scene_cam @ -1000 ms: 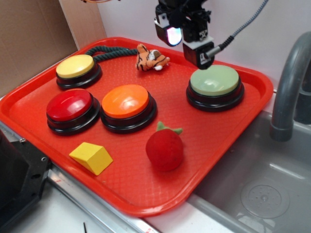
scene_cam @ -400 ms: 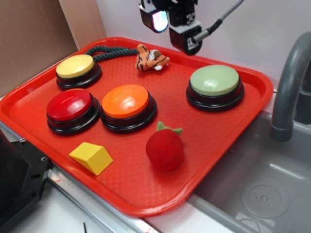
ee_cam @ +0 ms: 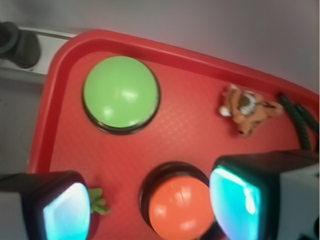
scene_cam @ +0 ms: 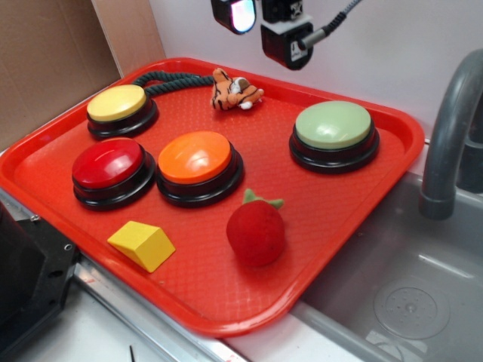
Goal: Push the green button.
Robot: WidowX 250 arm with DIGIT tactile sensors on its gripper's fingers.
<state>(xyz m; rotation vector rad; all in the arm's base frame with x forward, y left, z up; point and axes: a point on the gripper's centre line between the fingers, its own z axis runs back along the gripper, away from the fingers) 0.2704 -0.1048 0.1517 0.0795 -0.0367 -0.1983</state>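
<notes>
The green button (scene_cam: 333, 125) sits untouched near the red tray's (scene_cam: 392, 170) far right corner, while the claw (ee_cam: 150, 202), jaws wide and empty, hangs high above the far edge; it should centre over the dome, then press straight down.

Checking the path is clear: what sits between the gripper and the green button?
Nothing: in the exterior view only air and bare tray separate the raised gripper from the green button.

above green button (scene_cam: 333, 125): open | nearest: tiger toy (scene_cam: 235, 90), faucet (scene_cam: 453, 128), both apart
</notes>
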